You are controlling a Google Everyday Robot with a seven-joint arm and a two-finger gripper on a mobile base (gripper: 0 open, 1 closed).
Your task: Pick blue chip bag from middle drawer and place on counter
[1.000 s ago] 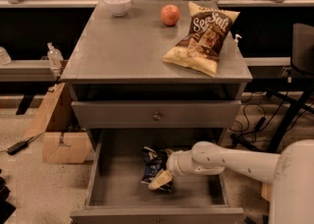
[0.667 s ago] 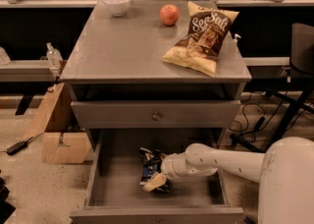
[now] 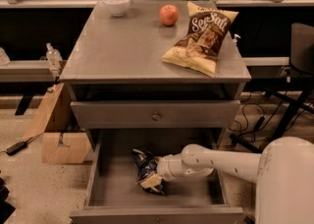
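Foil, crumpled and dark blue with white lettering: that is the blue chip bag point(image 3: 145, 166) in the camera view, lying on the bare grey floor of the open middle drawer point(image 3: 115, 191), a little toward 7 o'clock from the drawer's centre. My claw point(image 3: 157, 176) comes in from 3 o'clock at the end of my white arm and sits right against the bag's lower right edge. From the claw, most of the bag spreads away toward 11 o'clock. The two look to be touching, but I cannot tell whether the claw is clenched on the foil or merely resting against it.

I judge the bag light, soft and puffy. It should crush rather than resist, and smooth foil can slide out of a shallow pinch. A crimped end seam or a thick fold near the edge seems the safest hold, since the middle would only squash the chips inside.

Above, at 12 o'clock, the closed drawer front point(image 3: 156, 116) separates me from the counter point(image 3: 122, 46). The counter holds a white bowl point(image 3: 117, 4), an apple point(image 3: 169, 14) and a big Sea Salt bag point(image 3: 201, 39) toward 1 o'clock.
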